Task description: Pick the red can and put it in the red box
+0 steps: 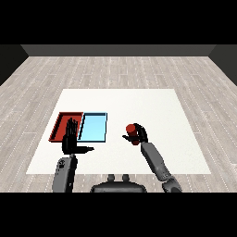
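Note:
The red can (pixel 132 132) is held in my right hand (pixel 139 134), whose fingers curl round it, right of the trays over the white table (pixel 139 106). The red tray (pixel 62 123) lies at the table's left, with the light blue tray (pixel 94 127) touching its right side. My left hand (pixel 71 137) is raised with straight fingers pointing up, in front of the red tray's near right part and hiding some of it. The thumb sticks out to the right.
Grey wooden floor surrounds the white table. The table's far edge and right side show only white surface.

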